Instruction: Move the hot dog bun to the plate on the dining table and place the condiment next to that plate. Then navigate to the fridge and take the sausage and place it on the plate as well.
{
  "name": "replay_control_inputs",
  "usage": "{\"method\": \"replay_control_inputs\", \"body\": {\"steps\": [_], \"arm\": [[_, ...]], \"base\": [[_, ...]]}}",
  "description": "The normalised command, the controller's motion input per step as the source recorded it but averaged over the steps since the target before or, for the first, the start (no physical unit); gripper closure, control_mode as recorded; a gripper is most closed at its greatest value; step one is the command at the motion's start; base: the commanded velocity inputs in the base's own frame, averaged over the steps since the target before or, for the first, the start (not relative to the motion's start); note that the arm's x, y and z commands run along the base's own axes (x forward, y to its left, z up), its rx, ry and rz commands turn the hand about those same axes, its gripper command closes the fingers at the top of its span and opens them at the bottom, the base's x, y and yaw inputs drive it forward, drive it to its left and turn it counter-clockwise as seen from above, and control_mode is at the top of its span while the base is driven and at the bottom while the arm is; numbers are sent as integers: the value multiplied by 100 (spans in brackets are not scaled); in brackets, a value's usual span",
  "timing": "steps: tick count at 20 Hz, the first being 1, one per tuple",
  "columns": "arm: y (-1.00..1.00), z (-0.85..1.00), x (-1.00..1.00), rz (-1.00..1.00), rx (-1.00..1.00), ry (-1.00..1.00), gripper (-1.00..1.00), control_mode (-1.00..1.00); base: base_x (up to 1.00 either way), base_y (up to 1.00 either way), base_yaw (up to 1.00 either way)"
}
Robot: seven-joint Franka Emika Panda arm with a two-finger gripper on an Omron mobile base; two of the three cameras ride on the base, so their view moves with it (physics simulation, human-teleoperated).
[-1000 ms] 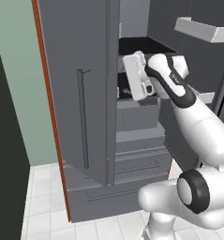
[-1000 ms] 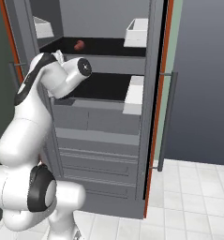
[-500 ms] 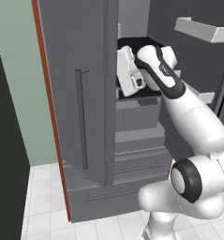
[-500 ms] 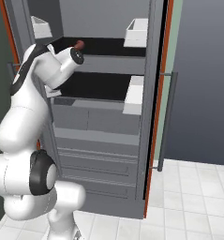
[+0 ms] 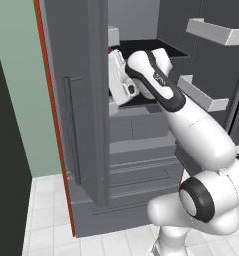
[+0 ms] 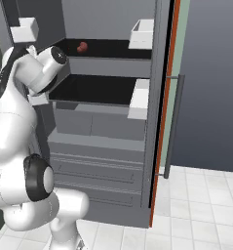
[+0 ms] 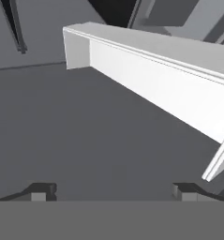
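Fridge (image 6: 108,132): tall, dark grey, standing open, with black inner shelves and drawer fronts below.
Upper shelf (image 6: 113,49): carries the sausage (image 6: 82,47), a small dark reddish-brown link lying far back towards the left.
Middle shelf (image 6: 96,90): black surface; the arm's hand is at its left front edge.
Door shelves (image 5: 208,100): light grey trays on the inner door faces; contents cannot be made out.
Gripper (image 7: 114,191): fingers spread wide with nothing between them, facing a grey panel and a light grey door shelf (image 7: 160,79).
Door handle (image 6: 172,119): long, thin, vertical.
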Motion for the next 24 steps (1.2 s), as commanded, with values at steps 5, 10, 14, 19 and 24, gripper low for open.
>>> {"method": "replay_control_inputs", "body": {"steps": [5, 10, 14, 19, 24], "arm": [[77, 0, -19, 2, 0, 7, -100, -100], [74, 0, -12, 2, 0, 10, -100, -100], [70, -8, -2, 1, 0, 11, -100, -100], [31, -20, -3, 0, -5, 12, -100, -100], [-9, -14, -6, 1, -11, -1, -100, -100]], "base": [[0, 0, 0], [0, 0, 0], [0, 0, 0], [0, 0, 0], [0, 0, 0]]}}
